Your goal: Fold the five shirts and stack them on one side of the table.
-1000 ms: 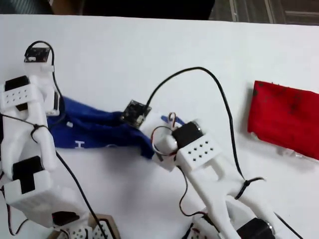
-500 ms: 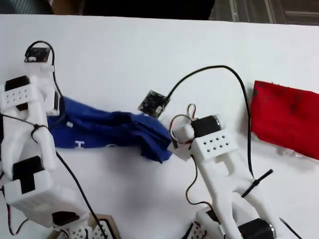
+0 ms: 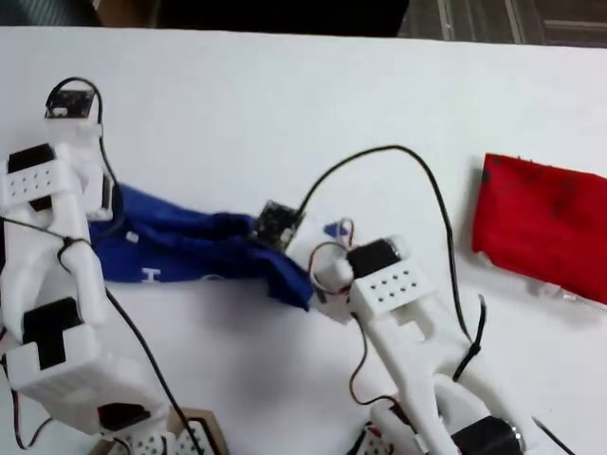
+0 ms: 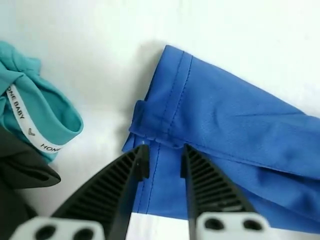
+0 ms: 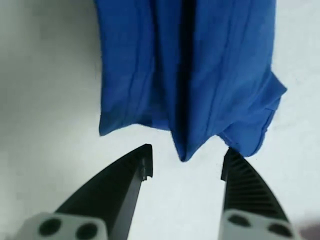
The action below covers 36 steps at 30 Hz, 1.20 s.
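The table [image 3: 285, 104] carries a blue shirt [image 3: 199, 248] gathered into a long, rumpled band. Its long axis runs across the surface from beside the left edge toward the middle, and the middle end dips slightly toward the near edge. A broad stretch of white surface lies between this band and the far edge, and another between its middle end and the red shirt [image 3: 545, 227]. The red shirt lies folded flat by the right edge, well apart from the blue one. The left arm [image 3: 47, 237] stands along the left edge over the band's outer end. Its left gripper [image 4: 162, 160] has its jaws only narrowly parted, tips over a stitched hem of the blue shirt with fabric showing in the gap. A teal shirt [image 4: 35, 117] lies just beside that hem with a strip of white between them, and it touches a dark garment [image 4: 20, 170]. The right arm [image 3: 389, 294] comes in from the near edge. Its right gripper [image 5: 185, 162] is spread wide, holding nothing, with tips just short of the band's bunched end, whose creases run lengthwise away from the jaws.
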Motion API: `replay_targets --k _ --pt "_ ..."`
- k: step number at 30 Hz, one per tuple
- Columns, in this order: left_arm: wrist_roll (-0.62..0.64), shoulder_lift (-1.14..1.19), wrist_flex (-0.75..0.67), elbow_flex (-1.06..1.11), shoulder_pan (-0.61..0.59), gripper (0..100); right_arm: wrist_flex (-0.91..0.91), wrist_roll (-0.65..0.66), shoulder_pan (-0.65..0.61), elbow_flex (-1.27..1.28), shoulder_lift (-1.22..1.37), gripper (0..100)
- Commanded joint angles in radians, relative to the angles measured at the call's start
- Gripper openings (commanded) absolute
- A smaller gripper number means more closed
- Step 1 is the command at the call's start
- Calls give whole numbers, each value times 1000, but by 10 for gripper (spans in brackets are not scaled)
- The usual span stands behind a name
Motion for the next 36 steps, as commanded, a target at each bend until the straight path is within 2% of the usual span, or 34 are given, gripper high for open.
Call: replay_targets --k 1,13,19,30,36 --pt "-5 -9 3 -50 -9 133 -77 3 1 0 -30 226" --pt "-6 -9 17 -50 -9 133 -182 5 71 -5 170 220" --pt "-9 -9 12 -50 -9 133 -183 5 111 -34 168 19" --pt "-3 -11 17 -65 -6 81 -177 3 128 -84 166 21" --pt "-3 -9 -46 -59 -9 81 -177 3 128 -143 166 21"
